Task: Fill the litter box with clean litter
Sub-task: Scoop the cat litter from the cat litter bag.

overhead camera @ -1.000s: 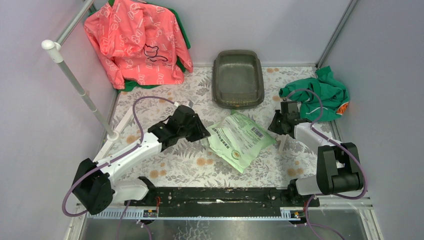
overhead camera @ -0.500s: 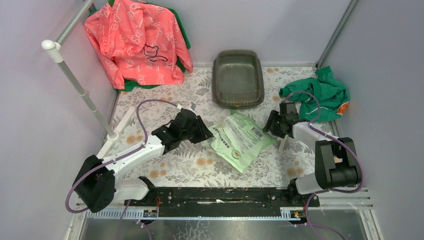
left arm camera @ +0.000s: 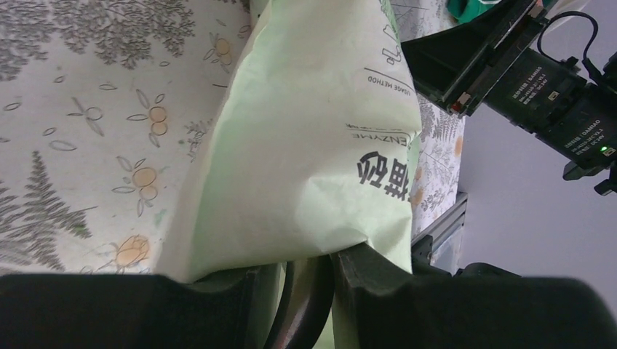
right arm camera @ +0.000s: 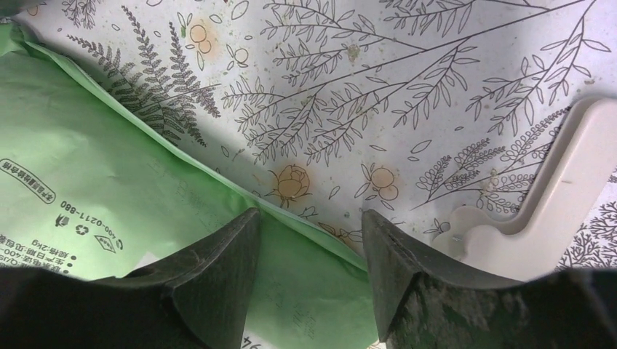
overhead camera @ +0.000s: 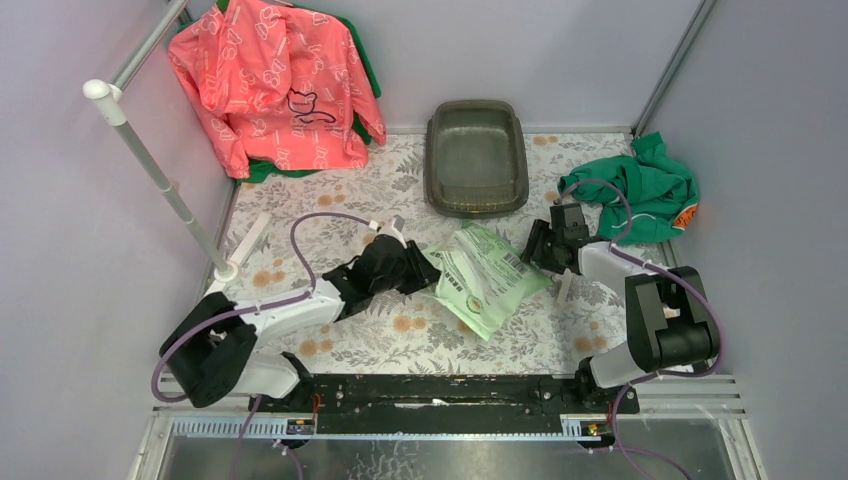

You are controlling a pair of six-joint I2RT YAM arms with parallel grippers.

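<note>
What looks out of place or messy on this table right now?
No spilled litter shows. The green bag lies crooked on the table, and the litter box behind it looks nearly empty. The oddest thing is a crumpled green garment at the right side, close beside the right gripper, where it might snag.

The litter box (overhead camera: 476,158) is dark plastic, smooth with a dull sheen. The bag (overhead camera: 482,280) is thin light-green film, creased and slightly glossy. The tabletop (overhead camera: 330,200) wears a matt printed sheet. The pink jacket (overhead camera: 272,80) and green garment (overhead camera: 640,185) are soft cloth. The right end effector (right arm camera: 307,218) has matt black, grainy plastic fingers (right arm camera: 218,276). The scoop (right arm camera: 560,182) is smooth pale plastic.
</note>
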